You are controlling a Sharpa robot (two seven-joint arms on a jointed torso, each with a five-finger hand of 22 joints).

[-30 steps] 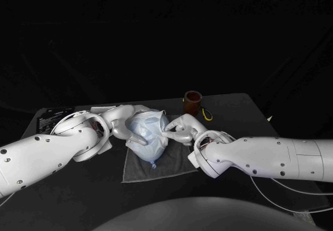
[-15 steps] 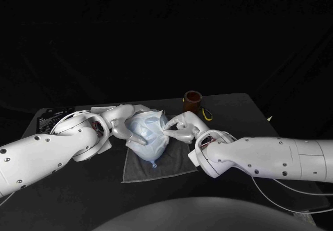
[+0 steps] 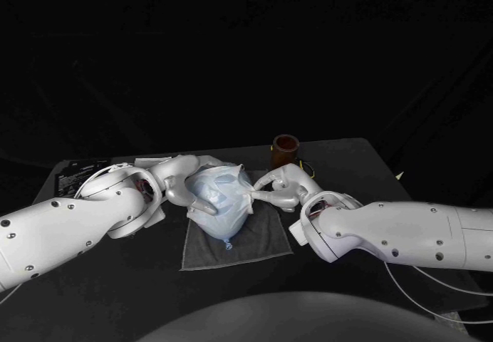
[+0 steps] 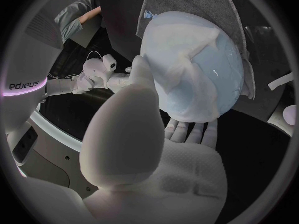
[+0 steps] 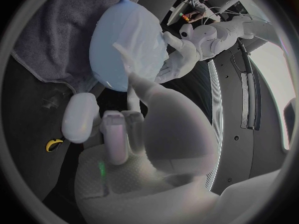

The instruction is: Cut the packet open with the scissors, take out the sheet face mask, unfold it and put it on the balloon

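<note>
Black table (image 3: 349,153) before an unlit black backdrop. Spread flat on its middle: dark grey cloth towel (image 3: 231,249).

1. Task item, position
- Held above the towel, knotted end toward the robot: pale blue rubber balloon (image 3: 220,217).
- Draped over the balloon's far half, creased and partly folded on itself: white sheet face mask (image 3: 218,182).
- Same arrangement in the left wrist view: balloon (image 4: 206,59) above the towel (image 4: 181,5), mask (image 4: 181,82) raised in a ridge across it.

2. Left hand (image 3: 177,178)
- Placed at the balloon's left flank, cupping it.
- Fingers (image 4: 190,130) spread beneath the rounded far end; thumb laid along the side, tip pressed against the mask.
- Balloon held in this cradle.

3. Right hand (image 3: 279,187)
- Placed at the balloon's right flank.
- One finger (image 5: 127,69) stretched out to the balloon (image 5: 124,35); thumb tip meeting the fingertip; remaining fingers curled in.
- Mask's edge pinched between fingertip and thumb.

4. Other items
- Near the table's far edge, well apart from the towel: brown cylindrical cup (image 3: 285,148), upright.
- Just beside the cup, behind the right hand: scissors (image 3: 306,169) with yellow handles, lying flat, partly hidden.
</note>
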